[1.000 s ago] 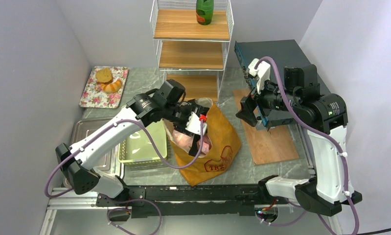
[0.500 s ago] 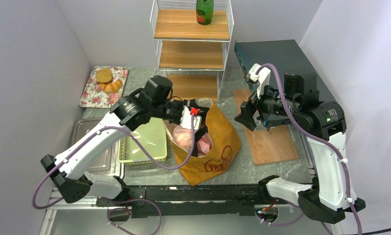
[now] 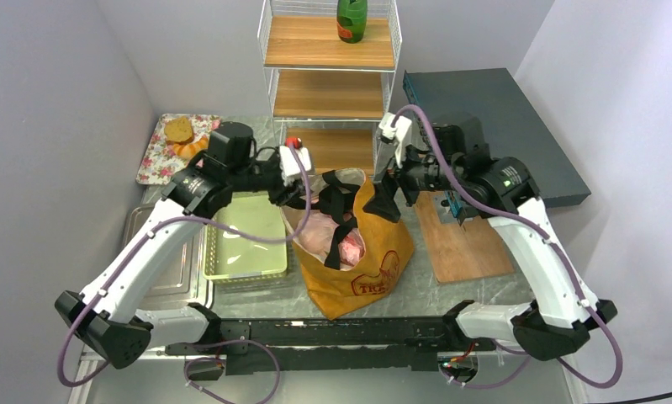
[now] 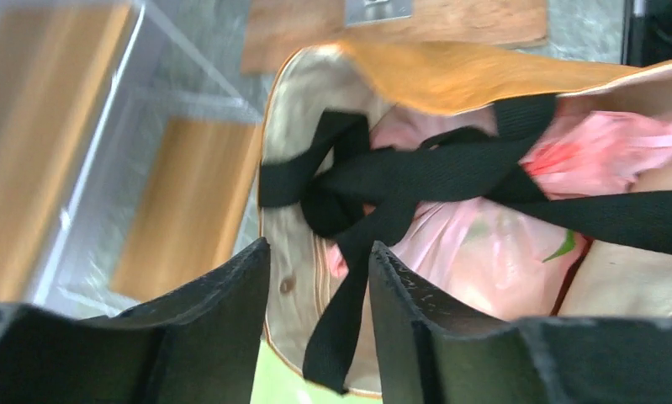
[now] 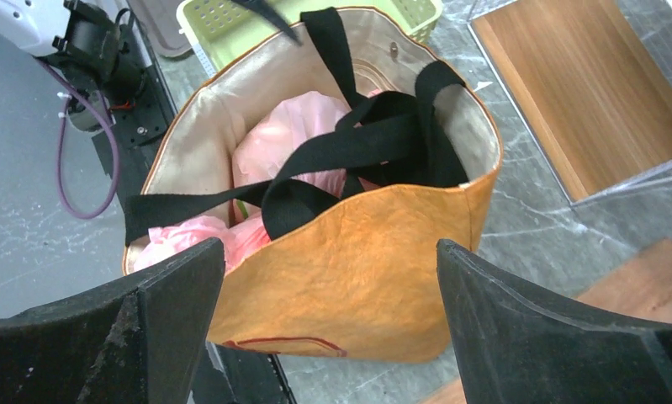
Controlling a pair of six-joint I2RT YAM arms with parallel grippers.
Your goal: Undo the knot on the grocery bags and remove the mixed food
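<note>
the left gripper [image 4: 318, 273] hangs with its jaws partly apart and holds nothing. just ahead of its fingertips lies the open mouth of the mustard-brown tote [image 4: 450, 76], and the knotted black straps [image 4: 374, 172] cross that mouth right in front of it. one loose strap end runs down past the gap between the fingers, with lining showing on either side, so it does not look pinched. beyond the knot, deeper in the tote, sits the pink plastic bag [image 4: 475, 252], with a green leaf [image 4: 565, 247] showing through its film. the right gripper [image 5: 330, 246] hovers above the tote's opposite side with its jaws spread wide and empty. the tote's outer wall sits below and between its two fingers, and the strap knot and pink bag lie further ahead. a yellow-green basket [image 5: 231, 17] stands past the tote's far rim, and a wooden board [image 3: 467, 240] lies under that arm.
</note>
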